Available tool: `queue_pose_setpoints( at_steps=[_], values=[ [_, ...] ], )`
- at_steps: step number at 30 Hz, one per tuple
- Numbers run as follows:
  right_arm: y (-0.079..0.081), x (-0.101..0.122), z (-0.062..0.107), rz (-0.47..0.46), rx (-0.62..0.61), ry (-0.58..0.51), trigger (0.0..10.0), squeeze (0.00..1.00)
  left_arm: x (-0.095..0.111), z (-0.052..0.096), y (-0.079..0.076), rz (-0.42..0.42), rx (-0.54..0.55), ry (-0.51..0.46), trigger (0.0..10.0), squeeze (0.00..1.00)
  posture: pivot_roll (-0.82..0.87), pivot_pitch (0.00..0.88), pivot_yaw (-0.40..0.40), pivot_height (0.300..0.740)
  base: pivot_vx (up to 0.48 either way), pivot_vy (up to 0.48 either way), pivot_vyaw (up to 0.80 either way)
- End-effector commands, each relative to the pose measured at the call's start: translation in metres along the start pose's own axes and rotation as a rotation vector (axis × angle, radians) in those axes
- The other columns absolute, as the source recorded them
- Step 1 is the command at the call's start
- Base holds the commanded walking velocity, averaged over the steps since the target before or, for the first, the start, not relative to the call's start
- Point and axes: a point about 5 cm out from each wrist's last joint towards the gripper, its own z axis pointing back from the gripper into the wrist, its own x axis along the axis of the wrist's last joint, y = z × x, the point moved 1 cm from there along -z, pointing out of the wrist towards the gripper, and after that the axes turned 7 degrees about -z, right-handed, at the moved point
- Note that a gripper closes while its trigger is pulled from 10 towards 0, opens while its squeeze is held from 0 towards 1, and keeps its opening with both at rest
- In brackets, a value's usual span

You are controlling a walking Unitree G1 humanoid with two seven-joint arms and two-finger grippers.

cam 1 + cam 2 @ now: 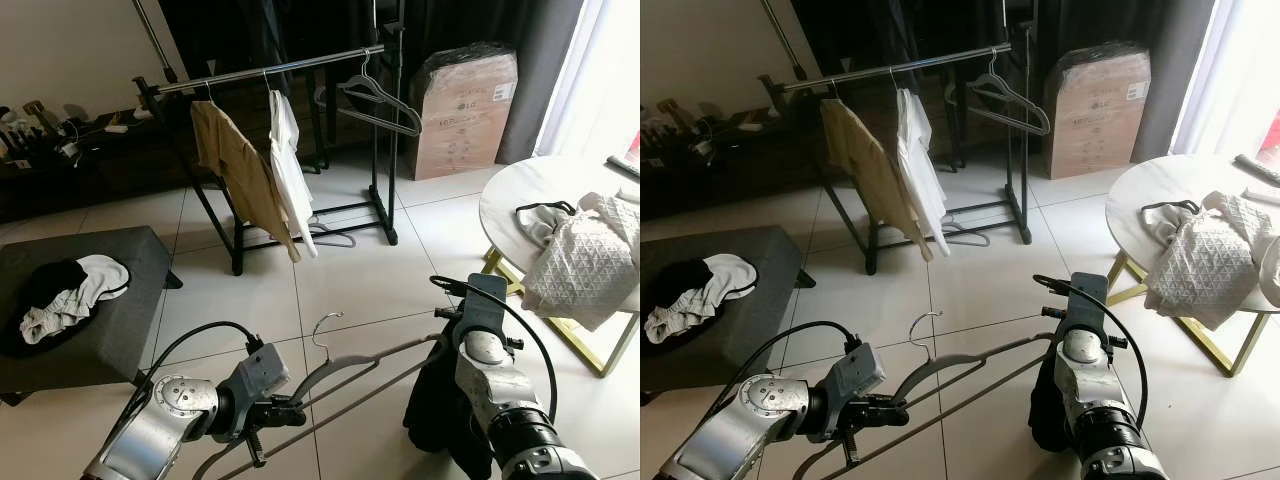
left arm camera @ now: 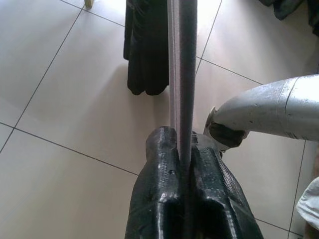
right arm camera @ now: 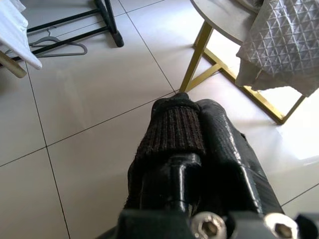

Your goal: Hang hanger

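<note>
Left eye view puts the grey hanger (image 1: pixel 345 372) low in front of me, well short of the clothes rail (image 1: pixel 262 71), with my left end effector (image 1: pixel 268 412) clamped tight on one of its arms and my right end effector (image 3: pixel 187 129) closed on a black garment (image 1: pixel 432 408) that droops toward the tiled floor (image 1: pixel 360 270). My worry is that the thin bar twists or slides in that narrow pinch as I lift, so the hook (image 1: pixel 322 330) swings off line and misses the rail. The dangling cloth could also drag the hanger's far end down, or I might knock the beige shirt (image 1: pixel 235 168) and the empty hanger (image 1: pixel 380 102) already on the rail.
</note>
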Motion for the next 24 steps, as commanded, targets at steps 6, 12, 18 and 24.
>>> queue_pose_setpoints(
  at_steps=[6,12,18,24],
  values=[
    [0.005,0.007,0.002,-0.017,0.017,-0.025,10.0,0.0,-0.001,0.005,0.005,-0.017,0.027,0.013,10.0,0.0,-0.12,0.138,0.123,0.74,0.0,0.0,0.0],
    [0.005,0.007,0.002,-0.017,0.017,-0.025,10.0,0.0,-0.001,0.005,0.005,-0.017,0.027,0.013,10.0,0.0,-0.12,0.138,0.123,0.74,0.0,0.0,0.0],
    [0.005,0.007,0.002,-0.017,0.017,-0.025,10.0,0.0,-0.001,0.005,0.005,-0.017,0.027,0.013,10.0,0.0,-0.12,0.138,0.123,0.74,0.0,0.0,0.0],
    [0.022,0.003,0.008,0.02,0.14,0.017,10.0,0.0,0.003,-0.004,-0.001,0.025,-0.02,-0.028,10.0,0.0,-0.12,0.148,0.118,0.74,0.0,0.0,0.0]
  ],
)
